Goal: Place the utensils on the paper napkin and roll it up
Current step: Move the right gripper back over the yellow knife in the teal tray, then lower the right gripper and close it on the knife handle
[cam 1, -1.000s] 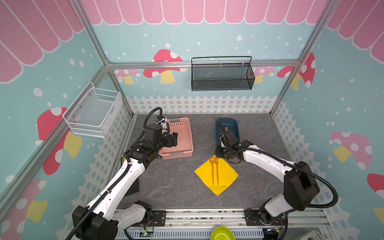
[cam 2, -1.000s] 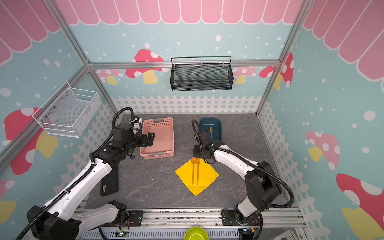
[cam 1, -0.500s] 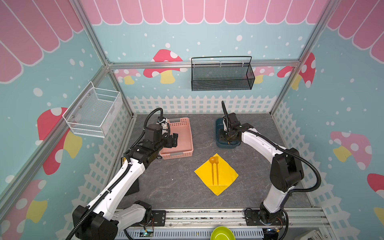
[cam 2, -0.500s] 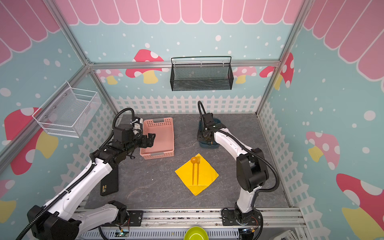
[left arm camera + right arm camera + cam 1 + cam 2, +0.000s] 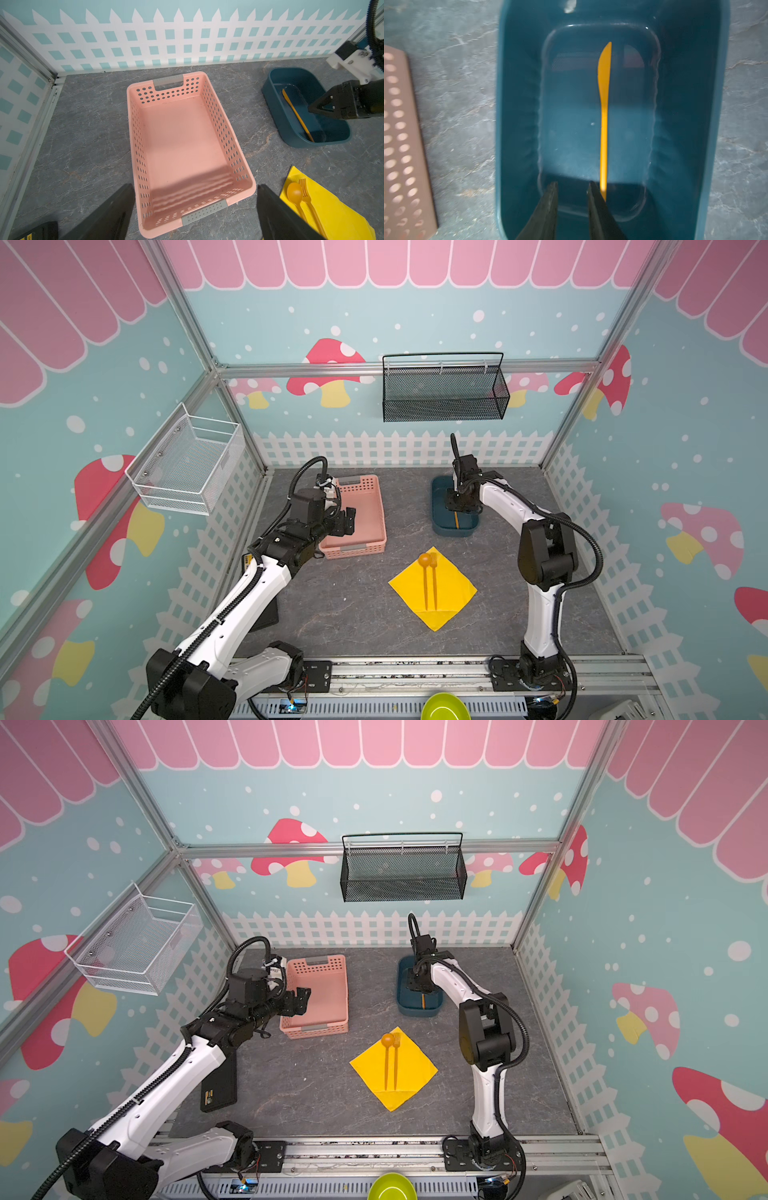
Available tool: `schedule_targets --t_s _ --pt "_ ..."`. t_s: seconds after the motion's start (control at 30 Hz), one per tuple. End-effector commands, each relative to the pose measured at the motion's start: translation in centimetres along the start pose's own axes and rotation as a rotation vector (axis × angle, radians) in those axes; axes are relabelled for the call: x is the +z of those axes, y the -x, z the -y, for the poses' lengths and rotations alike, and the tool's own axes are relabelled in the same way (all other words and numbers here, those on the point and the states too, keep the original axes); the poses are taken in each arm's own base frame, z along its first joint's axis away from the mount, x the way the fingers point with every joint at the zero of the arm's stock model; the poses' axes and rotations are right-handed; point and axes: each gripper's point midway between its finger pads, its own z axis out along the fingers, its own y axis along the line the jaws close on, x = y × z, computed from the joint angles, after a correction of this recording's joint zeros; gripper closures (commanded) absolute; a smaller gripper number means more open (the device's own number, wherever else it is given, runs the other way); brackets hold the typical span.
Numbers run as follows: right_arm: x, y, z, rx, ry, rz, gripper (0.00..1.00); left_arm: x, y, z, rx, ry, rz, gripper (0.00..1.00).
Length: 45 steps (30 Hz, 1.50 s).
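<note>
Now right claw [image 5: 572, 184] beside knife [image 5: 603, 124].

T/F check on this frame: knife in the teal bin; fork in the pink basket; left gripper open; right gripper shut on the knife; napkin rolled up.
1. The knife lies in the teal bin. True.
2. The fork is in the pink basket. False: the pink basket is empty; the fork lies beside the spoon on the paper napkin.
3. The left gripper is open. True.
4. The right gripper is shut on the knife. False: the right gripper has its jaws apart with nothing between them; the knife lies beside one finger.
5. The paper napkin is rolled up. False: it lies flat.
</note>
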Motion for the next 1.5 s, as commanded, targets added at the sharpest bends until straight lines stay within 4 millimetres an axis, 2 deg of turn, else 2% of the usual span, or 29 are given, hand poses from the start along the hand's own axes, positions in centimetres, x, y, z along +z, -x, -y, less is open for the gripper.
schedule_targets --t_s 0.0,0.2,0.4,0.77,0.97,1.47 --pt "1.0 -0.1 0.3 -0.020 -0.003 -0.047 0.73 0.7 -1.0 -0.3 0.026 0.021 -0.029 0.07" --pt "3.4 -0.3 1.6 -0.014 -0.057 -0.098 0.73 0.7 -1.1 -0.5 0.030 0.033 -0.029 0.07" --pt "5.0 -0.6 2.4 -0.019 -0.082 -0.144 0.73 0.7 -1.0 -0.5 0.031 0.033 -0.028 0.07" --pt "6.0 -0.8 3.9 -0.019 -0.128 -0.173 0.73 0.7 -1.0 -0.5 0.030 0.035 -0.027 0.07" --pt "6.6 -0.7 3.8 -0.025 -0.113 -0.192 0.74 0.6 -1.0 -0.6 0.031 0.038 -0.026 0.07" --pt "8.6 -2.5 4.1 -0.029 -0.105 -0.271 0.78 0.5 -0.8 -0.7 0.034 0.044 -0.020 0.07"
